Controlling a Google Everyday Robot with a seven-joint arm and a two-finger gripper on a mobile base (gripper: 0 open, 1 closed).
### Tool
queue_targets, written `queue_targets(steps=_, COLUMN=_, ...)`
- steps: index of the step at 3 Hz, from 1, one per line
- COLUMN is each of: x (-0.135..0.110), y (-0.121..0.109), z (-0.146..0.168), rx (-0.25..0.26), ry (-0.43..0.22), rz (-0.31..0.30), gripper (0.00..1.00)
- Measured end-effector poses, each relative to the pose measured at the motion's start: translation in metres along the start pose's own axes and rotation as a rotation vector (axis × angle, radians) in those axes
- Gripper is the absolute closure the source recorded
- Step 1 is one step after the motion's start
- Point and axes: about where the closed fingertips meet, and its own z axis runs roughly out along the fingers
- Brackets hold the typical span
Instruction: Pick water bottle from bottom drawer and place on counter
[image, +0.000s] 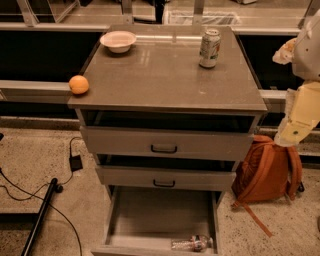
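Lying on its side in the front right corner of the drawer (155, 210): the bottle (191, 243), close to the front wall. Clear thin plastic, ribbed; probably light, a little soft under squeeze, smooth and round enough to roll or slip. Best taken from above, across the ribbed middle, with gentle pressure. Up and to the right of the drawer, well apart from it: the gripper (294, 129); open. Above the drawer, the worktop (165, 75), with a can (210, 48) toward its far right.
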Motion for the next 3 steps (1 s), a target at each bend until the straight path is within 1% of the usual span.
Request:
queue_targets(steps=1, x=0.000, y=0.000, z=0.000, rx=0.000, ry=0.000, rz=0.000, gripper=0.00)
queue_targets(steps=2, x=-0.007, y=0.000, z=0.026, rx=-0.044, ry=-0.046, rz=-0.002, gripper=0.00)
queue_targets(steps=3, x=-0.018, y=0.013, z=0.075, rx=-0.090, ry=-0.108, rz=-0.051, gripper=0.00)
